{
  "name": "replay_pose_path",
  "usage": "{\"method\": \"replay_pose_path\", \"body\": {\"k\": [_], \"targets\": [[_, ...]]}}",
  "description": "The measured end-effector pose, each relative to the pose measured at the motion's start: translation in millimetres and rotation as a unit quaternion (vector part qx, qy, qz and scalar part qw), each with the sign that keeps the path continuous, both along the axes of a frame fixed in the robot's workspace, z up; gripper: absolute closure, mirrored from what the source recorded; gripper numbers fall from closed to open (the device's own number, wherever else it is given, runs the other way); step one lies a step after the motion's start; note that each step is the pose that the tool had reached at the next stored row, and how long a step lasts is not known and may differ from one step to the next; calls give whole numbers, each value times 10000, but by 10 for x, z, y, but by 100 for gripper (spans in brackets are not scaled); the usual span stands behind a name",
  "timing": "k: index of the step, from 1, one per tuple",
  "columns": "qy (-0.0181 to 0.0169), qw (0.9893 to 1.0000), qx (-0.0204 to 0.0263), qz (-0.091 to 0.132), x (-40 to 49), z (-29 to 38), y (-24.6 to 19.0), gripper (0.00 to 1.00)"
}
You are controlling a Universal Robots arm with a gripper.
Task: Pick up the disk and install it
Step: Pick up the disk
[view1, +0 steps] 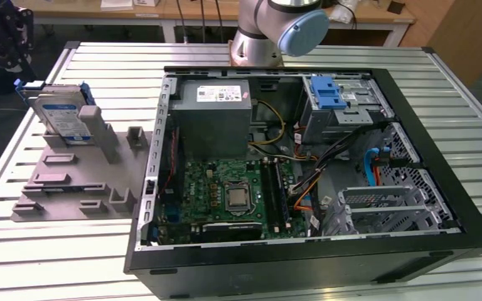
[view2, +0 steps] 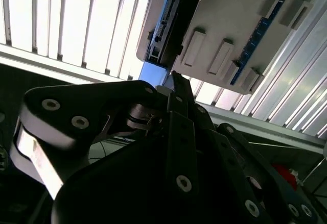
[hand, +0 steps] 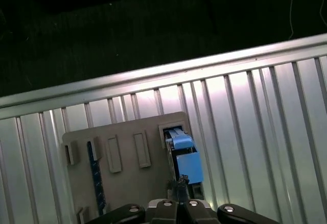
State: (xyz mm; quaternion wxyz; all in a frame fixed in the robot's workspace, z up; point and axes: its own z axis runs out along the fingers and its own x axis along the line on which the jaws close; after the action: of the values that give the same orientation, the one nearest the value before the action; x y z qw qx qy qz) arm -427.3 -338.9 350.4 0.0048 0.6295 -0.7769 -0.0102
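The disk (view1: 61, 116), silver with a blue-and-white label and a blue frame, stands on edge in a grey slotted holder (view1: 65, 182) at the exterior view's left, beside the open computer case (view1: 308, 163). In the first wrist view the disk (hand: 185, 155) shows its blue top edge, set in the holder (hand: 127, 157). My gripper (hand: 179, 185) hangs high over it, fingers closed together and holding nothing. In the second wrist view the gripper (view2: 173, 76) points toward the disk's dark edge (view2: 166, 25).
The arm's base (view1: 275, 25) stands behind the case. Inside the case are a grey power supply (view1: 216, 103), a motherboard (view1: 224, 194), a blue-latched drive cage (view1: 337, 100) and metal bays (view1: 383, 207). A thin blue strip (hand: 94, 173) stands in the holder. Ribbed metal tabletop (view1: 48, 251) surrounds everything.
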Motion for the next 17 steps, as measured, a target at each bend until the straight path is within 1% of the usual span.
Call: {"method": "replay_pose_path", "body": {"k": [4, 8, 10, 11, 12, 13, 14, 16, 17], "targets": [[-2, 10000, 4, 26, 0, -8, 3, 89], [-1, 9996, 8, 280, 0, -12, 8, 89], [-1, 9995, 8, 328, -5, -17, 24, 89], [-2, 9995, 9, 329, -13, -23, 32, 83], [0, 9995, 8, 328, -26, -28, 39, 83], [0, 9995, 8, 329, -38, -37, 45, 77], [-2, 9995, 8, 329, -49, -49, 55, 77], [0, 9995, 8, 329, -73, -66, 92, 65], [-1, 9994, 8, 334, -85, -74, 113, 65]]}}
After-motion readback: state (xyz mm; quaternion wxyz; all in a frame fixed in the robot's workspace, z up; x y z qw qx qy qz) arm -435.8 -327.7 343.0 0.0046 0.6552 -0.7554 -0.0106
